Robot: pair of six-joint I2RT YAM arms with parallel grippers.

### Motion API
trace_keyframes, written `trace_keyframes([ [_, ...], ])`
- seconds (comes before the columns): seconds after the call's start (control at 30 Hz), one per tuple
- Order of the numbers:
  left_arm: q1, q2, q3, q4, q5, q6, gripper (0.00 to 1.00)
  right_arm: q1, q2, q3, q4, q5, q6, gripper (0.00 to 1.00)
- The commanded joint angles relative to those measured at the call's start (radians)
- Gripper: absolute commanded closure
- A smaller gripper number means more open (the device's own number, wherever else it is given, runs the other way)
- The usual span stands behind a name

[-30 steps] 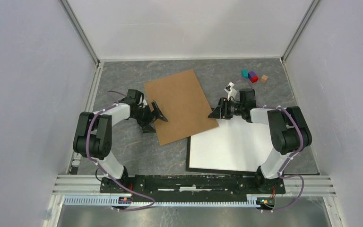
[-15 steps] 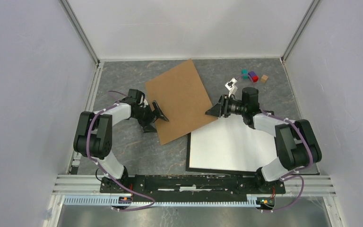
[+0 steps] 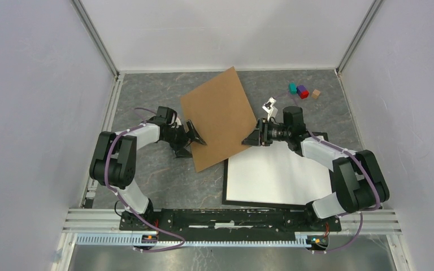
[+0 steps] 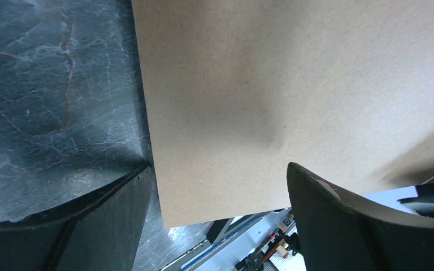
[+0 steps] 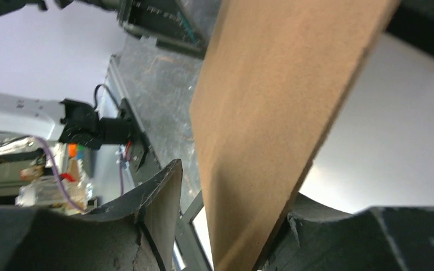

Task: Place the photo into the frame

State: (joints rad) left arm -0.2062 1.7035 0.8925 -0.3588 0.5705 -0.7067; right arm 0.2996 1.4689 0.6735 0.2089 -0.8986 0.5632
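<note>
The frame [image 3: 225, 184] lies flat on the near right part of the grey worktop [image 3: 158, 172], under the right arm. A white sheet [image 3: 277, 175] fills it. No cat print can be made out in any view.

A brown board [image 3: 220, 116] sits left of and beyond the frame, its near right corner overlapping the frame's far left corner. It looks tilted, its right side raised off the worktop.

The left gripper [image 3: 192, 140] is at the board's near left edge. Its jaws are spread wide, and the wrist view shows the board's [image 4: 294, 84] near corner between them without being pinched.

The right gripper [image 3: 253, 137] is at the board's right edge. Its jaws straddle that edge, partly spread. In the wrist view the board [image 5: 277, 101] touches one finger [image 5: 316, 226] and stands clear of the other.

Small coloured blocks [image 3: 302, 91] sit at the far right.
</note>
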Motion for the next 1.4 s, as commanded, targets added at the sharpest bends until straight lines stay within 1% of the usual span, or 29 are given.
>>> trace_keyframes([
  [0.0, -0.012, 0.02, -0.031, 0.018, -0.062, 0.015, 0.05, 0.004, -0.053, 0.07, -0.057, 0.176, -0.071, 0.49],
  [0.07, -0.012, 0.021, -0.039, 0.029, -0.052, 0.007, 0.05, 0.004, -0.079, 0.035, 0.039, 0.203, -0.019, 0.51],
  [0.1, -0.012, 0.021, -0.041, 0.03, -0.049, 0.005, 0.05, 0.003, -0.095, 0.005, 0.104, 0.217, 0.003, 0.56],
  [0.17, -0.012, 0.01, -0.046, 0.031, -0.042, 0.003, 0.05, 0.004, -0.122, -0.044, 0.21, 0.236, 0.027, 0.73],
  [0.2, -0.012, 0.0, -0.049, 0.031, -0.041, 0.004, 0.05, 0.006, -0.128, -0.049, 0.217, 0.242, 0.013, 0.82],
  [0.27, -0.012, -0.029, -0.053, 0.024, -0.045, 0.011, 0.05, 0.006, -0.125, -0.022, 0.168, 0.231, -0.046, 0.89],
  [0.33, -0.012, -0.072, -0.052, 0.016, -0.04, 0.027, 0.05, 0.004, -0.129, 0.031, 0.072, 0.229, -0.142, 0.95],
  [0.43, -0.012, -0.162, -0.057, 0.013, -0.033, 0.075, 0.03, 0.005, -0.149, 0.15, -0.114, 0.26, -0.287, 1.0],
  [0.5, -0.012, -0.253, -0.068, 0.0, -0.053, 0.108, 0.02, 0.004, -0.154, 0.264, -0.273, 0.308, -0.405, 1.0],
  [0.57, -0.012, -0.34, -0.076, -0.035, -0.101, 0.131, 0.01, -0.002, -0.15, 0.372, -0.392, 0.35, -0.497, 1.0],
  [0.63, -0.012, -0.421, -0.092, -0.061, -0.129, 0.137, 0.03, -0.01, -0.142, 0.462, -0.456, 0.316, -0.591, 1.0],
  [0.7, -0.013, -0.489, -0.121, -0.065, -0.12, 0.118, 0.07, -0.033, -0.129, 0.563, -0.519, 0.352, -0.599, 1.0],
  [0.77, -0.025, -0.539, -0.155, -0.057, -0.104, 0.089, 0.1, -0.055, -0.126, 0.641, -0.52, 0.329, -0.601, 1.0],
  [0.83, -0.058, -0.564, -0.184, -0.034, -0.1, 0.055, 0.14, -0.071, -0.13, 0.693, -0.516, 0.33, -0.593, 1.0],
  [0.93, -0.164, -0.521, -0.172, -0.036, -0.159, 0.001, 0.17, -0.108, -0.126, 0.755, -0.507, 0.34, -0.544, 1.0],
  [1.03, -0.292, -0.412, -0.1, -0.066, -0.242, -0.026, 0.18, -0.16, -0.093, 0.812, -0.525, 0.322, -0.431, 1.0],
  [1.07, -0.33, -0.37, -0.073, -0.066, -0.263, -0.032, 0.18, -0.177, -0.088, 0.814, -0.513, 0.29, -0.393, 1.0],
  [1.13, -0.405, -0.293, -0.021, -0.065, -0.319, -0.038, 0.18, -0.201, -0.098, 0.788, -0.467, 0.251, -0.333, 1.0],
  [1.2, -0.455, -0.201, 0.041, -0.07, -0.359, -0.027, 0.23, -0.227, -0.114, 0.755, -0.425, 0.229, -0.298, 1.0],
  [1.27, -0.489, -0.102, 0.107, -0.089, -0.375, -0.019, 0.27, -0.264, -0.125, 0.714, -0.382, 0.201, -0.252, 1.0],
  [1.33, -0.519, -0.03, 0.167, -0.123, -0.428, -0.013, 0.28, -0.293, -0.133, 0.673, -0.301, 0.151, -0.175, 1.0],
  [1.37, -0.531, -0.002, 0.193, -0.139, -0.443, -0.012, 0.29, -0.329, -0.138, 0.649, -0.255, 0.125, -0.134, 1.0],
])
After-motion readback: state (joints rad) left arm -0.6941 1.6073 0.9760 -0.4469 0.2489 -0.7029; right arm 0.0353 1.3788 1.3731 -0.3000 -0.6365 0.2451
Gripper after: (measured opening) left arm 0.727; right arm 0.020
